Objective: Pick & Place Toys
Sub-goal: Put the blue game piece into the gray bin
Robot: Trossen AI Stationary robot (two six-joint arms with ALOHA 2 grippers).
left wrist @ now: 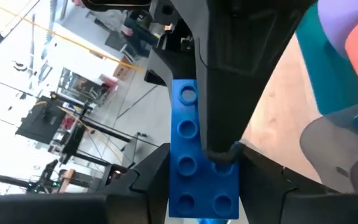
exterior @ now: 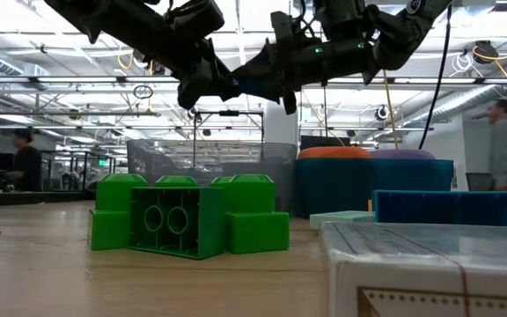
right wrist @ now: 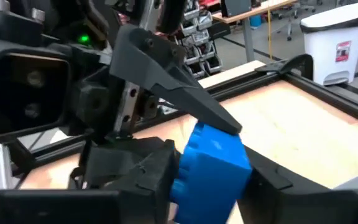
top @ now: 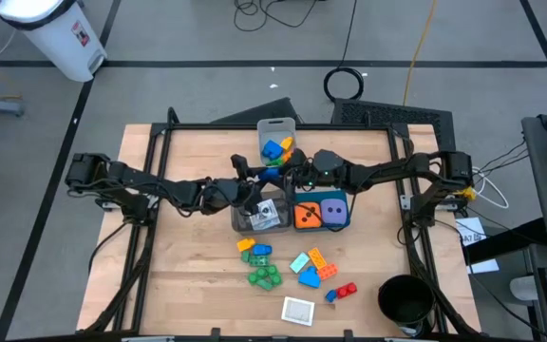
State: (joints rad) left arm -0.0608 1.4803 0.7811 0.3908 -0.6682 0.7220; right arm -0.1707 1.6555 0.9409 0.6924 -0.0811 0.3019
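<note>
A long blue brick hangs in the air between my two grippers, over the bins at the table's middle. My left gripper is shut on one end of it. My right gripper comes from the opposite side and has the other end between its fingers. The two meet above the grey bin and the teal bin. Loose toys lie nearer the front edge: a green brick, an orange brick and a white-edged card. My left gripper pinches the blue brick between its two fingers at the end nearest its wrist, coming about level from the table's left. The fingers lie along the brick. The brick is lifted clear, its studded face in view. My right gripper has the brick's other end between its two fingers, coming level from the table's right. One finger lies along the studded face; the other is hidden behind the brick. The brick is clear of the bins.
A pale grey bin holding blue, yellow and orange bricks stands at the far middle. The teal bin holds an orange die and a purple die. A black cup stands at the front right. More bricks lie around the green one.
</note>
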